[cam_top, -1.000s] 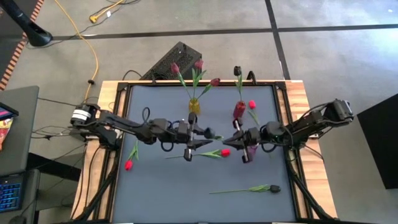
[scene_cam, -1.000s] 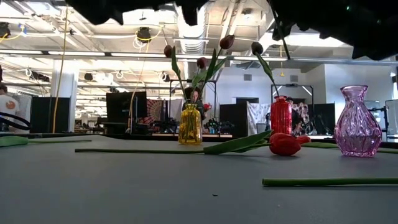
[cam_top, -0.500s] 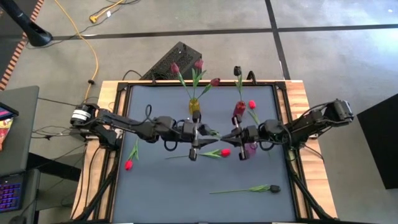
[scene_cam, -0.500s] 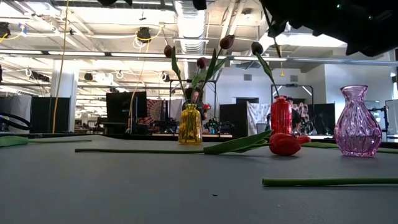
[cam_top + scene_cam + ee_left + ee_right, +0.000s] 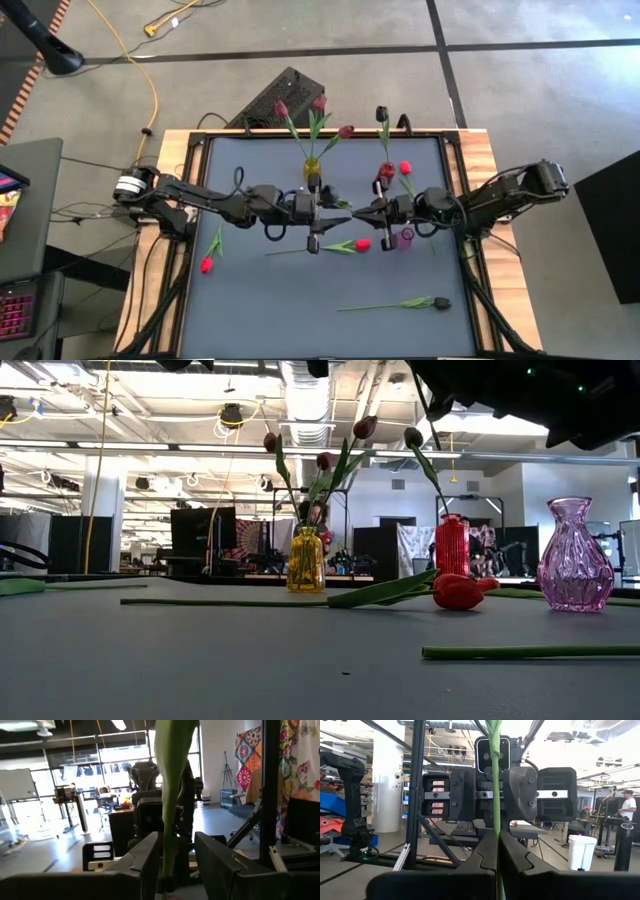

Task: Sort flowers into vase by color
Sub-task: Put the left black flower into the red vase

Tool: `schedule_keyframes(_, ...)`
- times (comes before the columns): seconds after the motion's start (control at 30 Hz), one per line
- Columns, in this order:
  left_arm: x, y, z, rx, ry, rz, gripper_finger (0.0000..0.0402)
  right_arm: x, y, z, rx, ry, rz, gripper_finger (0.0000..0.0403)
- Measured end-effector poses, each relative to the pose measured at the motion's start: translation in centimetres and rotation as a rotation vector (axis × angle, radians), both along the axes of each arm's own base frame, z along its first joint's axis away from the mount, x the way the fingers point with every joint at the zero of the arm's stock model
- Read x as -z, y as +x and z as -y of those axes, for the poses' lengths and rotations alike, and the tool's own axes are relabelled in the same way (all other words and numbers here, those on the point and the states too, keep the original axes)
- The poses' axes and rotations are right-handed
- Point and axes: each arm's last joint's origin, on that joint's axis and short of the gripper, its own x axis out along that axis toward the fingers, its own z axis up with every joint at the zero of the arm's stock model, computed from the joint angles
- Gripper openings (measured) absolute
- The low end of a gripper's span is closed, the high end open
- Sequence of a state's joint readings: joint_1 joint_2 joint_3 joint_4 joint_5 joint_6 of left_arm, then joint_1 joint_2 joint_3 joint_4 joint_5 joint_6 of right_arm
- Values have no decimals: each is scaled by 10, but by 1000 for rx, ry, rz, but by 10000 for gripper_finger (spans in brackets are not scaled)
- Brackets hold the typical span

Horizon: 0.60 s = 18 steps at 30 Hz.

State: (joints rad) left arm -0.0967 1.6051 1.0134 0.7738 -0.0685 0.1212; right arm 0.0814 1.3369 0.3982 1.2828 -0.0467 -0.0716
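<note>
My right gripper [image 5: 497, 851] pinched a thin green tulip stem [image 5: 495, 780] running vertical mid-frame; my left gripper [image 5: 176, 862] stood open around a green leaf [image 5: 172, 780], mid-table.

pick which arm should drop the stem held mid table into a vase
Right. The right pincer is shut on the green stem and sits beside the red vase and the purple vase. The left pincer is open around a green leaf, farther from them.
</note>
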Motion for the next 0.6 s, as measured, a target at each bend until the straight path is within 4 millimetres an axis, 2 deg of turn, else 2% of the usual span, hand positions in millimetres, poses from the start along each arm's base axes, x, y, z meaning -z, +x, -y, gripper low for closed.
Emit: schedule_keyframes(0.6, -2, 1, -11, 18, 25, 5, 114, -1, 1, 2, 33, 5, 7, 30)
